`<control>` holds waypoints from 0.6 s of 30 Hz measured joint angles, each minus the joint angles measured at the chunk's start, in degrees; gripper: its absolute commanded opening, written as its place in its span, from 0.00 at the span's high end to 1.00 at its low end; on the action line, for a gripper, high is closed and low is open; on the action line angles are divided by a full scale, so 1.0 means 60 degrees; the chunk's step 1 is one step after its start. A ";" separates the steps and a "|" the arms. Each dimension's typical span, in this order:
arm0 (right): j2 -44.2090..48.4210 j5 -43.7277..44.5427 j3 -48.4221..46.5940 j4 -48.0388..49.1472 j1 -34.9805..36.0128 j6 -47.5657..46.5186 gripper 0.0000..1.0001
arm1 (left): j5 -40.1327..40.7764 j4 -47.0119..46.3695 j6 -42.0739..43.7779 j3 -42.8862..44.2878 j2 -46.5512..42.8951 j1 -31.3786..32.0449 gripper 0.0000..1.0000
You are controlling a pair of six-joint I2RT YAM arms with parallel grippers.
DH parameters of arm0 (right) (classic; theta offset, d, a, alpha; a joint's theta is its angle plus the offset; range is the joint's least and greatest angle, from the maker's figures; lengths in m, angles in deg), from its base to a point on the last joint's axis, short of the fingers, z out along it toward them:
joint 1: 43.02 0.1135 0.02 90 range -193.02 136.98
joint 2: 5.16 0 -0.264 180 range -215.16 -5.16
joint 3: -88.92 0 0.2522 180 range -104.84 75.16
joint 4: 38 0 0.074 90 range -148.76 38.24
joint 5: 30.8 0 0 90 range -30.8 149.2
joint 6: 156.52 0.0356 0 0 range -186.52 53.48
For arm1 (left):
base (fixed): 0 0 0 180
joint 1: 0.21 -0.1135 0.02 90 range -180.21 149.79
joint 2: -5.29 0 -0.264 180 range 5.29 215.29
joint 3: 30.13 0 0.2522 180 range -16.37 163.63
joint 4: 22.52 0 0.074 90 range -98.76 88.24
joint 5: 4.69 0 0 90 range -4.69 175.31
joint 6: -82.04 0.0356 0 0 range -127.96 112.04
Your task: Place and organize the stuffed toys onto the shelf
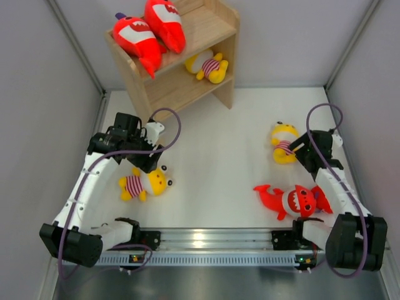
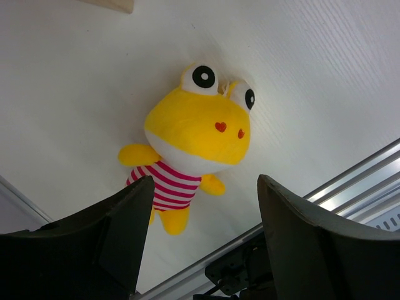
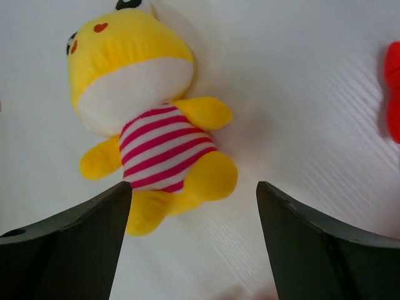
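Here, the left fingers (image 2: 94, 237) stand wide apart and empty well above a yellow striped plush (image 2: 194, 137) lying face up on the bench (image 1: 219, 144) at the near left. At the far side the wooden shelf (image 1: 140, 94) carries a red shark (image 1: 134, 37) and a second red shark (image 1: 165, 24) touching side by side on its top tier, and another yellow plush (image 1: 208, 65) on the lower tier. On the right, the right fingers (image 3: 62, 250) are likewise spread and empty above a third yellow plush (image 3: 150, 125), while a last red shark (image 1: 294, 200) lies on the bench nearer the arm bases.
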 measured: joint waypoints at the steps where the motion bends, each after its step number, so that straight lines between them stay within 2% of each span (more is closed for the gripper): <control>1: -0.0113 -0.0171 0.0004 0.0211 -0.0018 0.0157 0.21 | 0.0000 0.0004 -0.0007 0.0000 -0.0007 0.0000 0.27; 12: -0.1883 -0.1111 0.0535 0.1953 -0.0164 0.1413 0.23 | -0.0040 0.0004 -0.0011 0.0000 -0.0036 0.0000 0.28; 13: -0.1963 -0.1173 0.0561 0.2091 -0.0160 0.1446 0.29 | -0.0051 0.0000 -0.0015 0.0004 -0.0033 0.0000 0.28; 15: -0.2164 -0.1275 0.0565 0.2346 -0.0127 0.1541 0.48 | -0.0047 0.0000 -0.0015 0.0004 -0.0029 0.0000 0.28; 16: -0.2273 -0.1319 0.0561 0.2539 -0.0080 0.1559 0.70 | -0.0040 0.0000 -0.0018 0.0004 -0.0029 0.0000 0.28; 18: -0.2408 -0.1384 0.0561 0.2798 -0.0033 0.1592 0.91 | -0.0026 0.0004 -0.0025 0.0015 -0.0029 0.0000 0.28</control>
